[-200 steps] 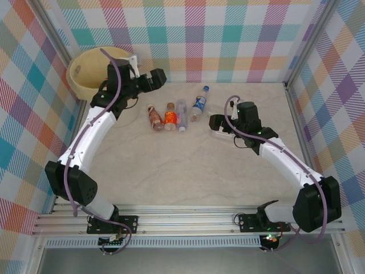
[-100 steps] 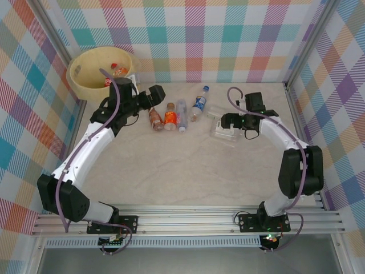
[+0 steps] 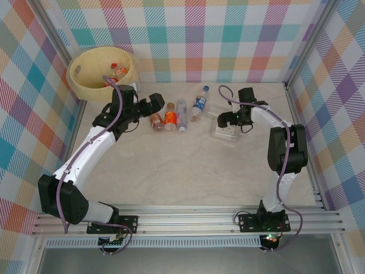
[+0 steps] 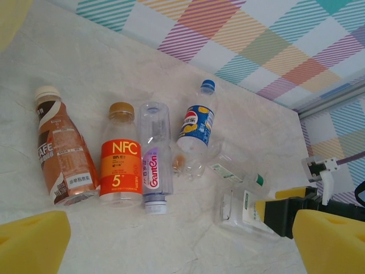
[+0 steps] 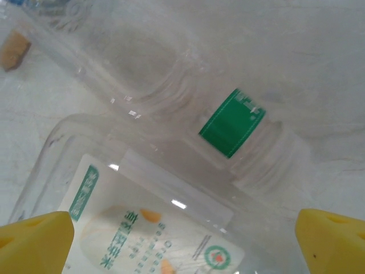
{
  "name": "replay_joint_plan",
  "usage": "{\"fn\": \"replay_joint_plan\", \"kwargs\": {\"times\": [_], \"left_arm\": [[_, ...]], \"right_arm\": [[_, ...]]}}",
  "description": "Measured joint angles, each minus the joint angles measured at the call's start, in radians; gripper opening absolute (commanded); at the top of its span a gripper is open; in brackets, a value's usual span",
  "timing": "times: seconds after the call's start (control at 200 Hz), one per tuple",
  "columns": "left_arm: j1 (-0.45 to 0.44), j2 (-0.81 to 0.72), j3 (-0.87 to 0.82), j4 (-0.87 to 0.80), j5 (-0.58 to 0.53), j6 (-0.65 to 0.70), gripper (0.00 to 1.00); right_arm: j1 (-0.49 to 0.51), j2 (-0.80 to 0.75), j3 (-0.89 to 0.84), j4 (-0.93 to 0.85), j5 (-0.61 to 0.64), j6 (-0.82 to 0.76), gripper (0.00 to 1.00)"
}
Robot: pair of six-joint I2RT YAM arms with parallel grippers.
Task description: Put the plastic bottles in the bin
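Mostly clear, bright-labelled plastic bottles (image 4: 121, 162), sideways.

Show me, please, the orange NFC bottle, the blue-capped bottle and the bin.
orange NFC bottle (image 4: 121, 165), left wrist view, on its label.
blue-capped bottle (image 4: 195, 124), left wrist view, on its label.
bin (image 3: 73, 79), top external view, on its left rim.

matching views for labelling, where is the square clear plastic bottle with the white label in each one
top external: square clear plastic bottle, right of centre, by the right claw.
left wrist: lower right.
right wrist: lower left.
shared landmark: round clear bottle with green patch, lying alongside.
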Motion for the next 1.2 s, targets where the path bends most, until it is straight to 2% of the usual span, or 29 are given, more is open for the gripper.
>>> {"fn": "replay_joint_plan", "kwargs": {"times": [0.34, 0.54, 0.67, 0.845, 1.2], "left_arm": [[0.000, -0.001, -0.021, 0.000, -0.024, 0.000, 1.00], [0.000, -0.001, -0.021, 0.000, -0.021, 0.000, 1.00], [0.000, -0.001, -0.021, 0.000, -0.021, 0.000, 1.00], [0.000, -0.001, -0.021, -0.001, -0.022, 0.004, 1.00], [0.000, -0.029, -0.077, 0.000, -0.035, 0.022, 1.00]], "right_arm": [[0.010, -0.123, -0.132, -0.019, -0.143, 0.082, 1.00], [0.109, -0.179, -0.140, -0.047, -0.132, 0.096, 1.00], [0.168, -0.176, -0.140, -0.049, -0.058, -0.016, 1.00], [0.163, -0.122, -0.097, -0.083, 0.031, -0.216, 1.00], [0.152, 0.008, 0.008, -0.130, 0.082, -0.447, 1.00]]}}
